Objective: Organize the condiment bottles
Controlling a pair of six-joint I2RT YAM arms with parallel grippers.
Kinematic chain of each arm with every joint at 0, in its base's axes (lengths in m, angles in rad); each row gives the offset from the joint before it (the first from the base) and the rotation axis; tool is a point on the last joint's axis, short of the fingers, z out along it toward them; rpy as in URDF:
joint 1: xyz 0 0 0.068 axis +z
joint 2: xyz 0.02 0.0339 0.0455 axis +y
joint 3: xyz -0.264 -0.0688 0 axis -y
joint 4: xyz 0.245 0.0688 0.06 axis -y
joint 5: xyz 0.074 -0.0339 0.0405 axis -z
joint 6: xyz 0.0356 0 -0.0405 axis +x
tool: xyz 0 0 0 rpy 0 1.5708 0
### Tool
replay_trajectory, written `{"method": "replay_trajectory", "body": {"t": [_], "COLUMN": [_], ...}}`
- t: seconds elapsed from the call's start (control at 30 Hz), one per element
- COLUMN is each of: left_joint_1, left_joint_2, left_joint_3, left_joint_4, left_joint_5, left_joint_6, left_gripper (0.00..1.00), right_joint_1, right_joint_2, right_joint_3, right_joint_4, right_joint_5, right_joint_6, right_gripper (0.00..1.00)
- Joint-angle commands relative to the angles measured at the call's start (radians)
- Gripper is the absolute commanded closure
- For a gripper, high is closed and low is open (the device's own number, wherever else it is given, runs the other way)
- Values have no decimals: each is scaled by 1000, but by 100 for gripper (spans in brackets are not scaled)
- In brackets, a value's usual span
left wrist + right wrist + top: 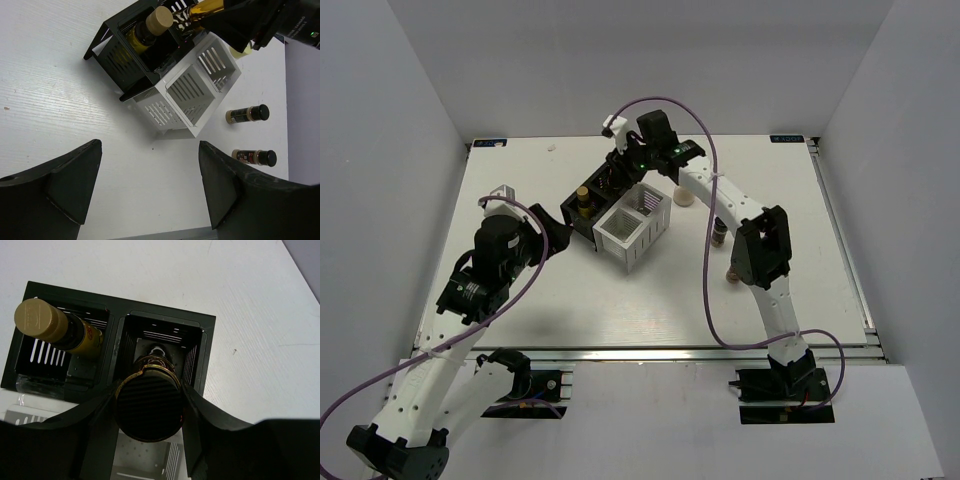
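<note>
White counter [520, 290] | right claw [620, 168] clamped on amber bottle [148, 412] by its base end, over black box [170, 316] slot | left claw [150, 167] wide open, empty | bottle likely glass: light, slick, breakable; base end probably the surest hold

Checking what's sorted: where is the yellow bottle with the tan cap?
Right wrist view: the tan-capped yellow bottle sits in the left compartment of the black slotted box, beside the one over which the right gripper holds an upside-down amber bottle.

Left arm [420, 392] and right arm [775, 305] of white links with black joint housings, purple cable [706, 285] looping along each, small green light [642, 166] on the right wrist, left gripper [149, 155] with matte black wedge fingers [70, 185]
</note>
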Motion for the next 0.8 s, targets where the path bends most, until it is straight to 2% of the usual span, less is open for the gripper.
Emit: {"method": "replay_trajectory", "body": {"t": [0.0, 0.1, 0.17, 0.3, 0.43, 0.53, 0.57, 0.63, 0.67, 0.77], "left_joint_1": [-3, -3, -3, -3, -3, -3, -6, -16, -35, -97], "left_joint_2": [-13, -10, -3, 36, 80, 109, 134, 160, 189, 266], "left_joint_3": [3, 7, 18, 41, 50, 73, 82, 113, 124, 171], "left_joint_4": [-3, 43, 74, 115, 164, 204, 220, 233, 244, 263], "left_joint_5": [5, 53, 90, 148, 234, 295, 311, 337, 338, 328], "left_joint_6": [-3, 11, 23, 45, 56, 63, 69, 82, 85, 103], "left_gripper": [12, 12, 12, 12, 16, 31, 40, 49, 58, 69], "right_joint_1": [6, 8, 6, 6, 6, -6, -11, -34, -43, -101], "right_joint_2": [-13, -12, -15, -30, -74, -153, -195, -242, -292, -386], "right_joint_3": [33, 25, 27, 31, 47, 38, 33, 13, -1, -91], "right_joint_4": [80, 86, 83, 83, 81, 89, 87, 83, 78, 64], "right_joint_5": [15, 21, 23, 20, 12, -15, -37, -55, -71, -110], "right_joint_6": [-15, -10, -7, 2, 31, 73, 85, 116, 125, 157], "right_gripper": [55, 39, 34, 28, 26, 26, 26, 26, 26, 28]}}
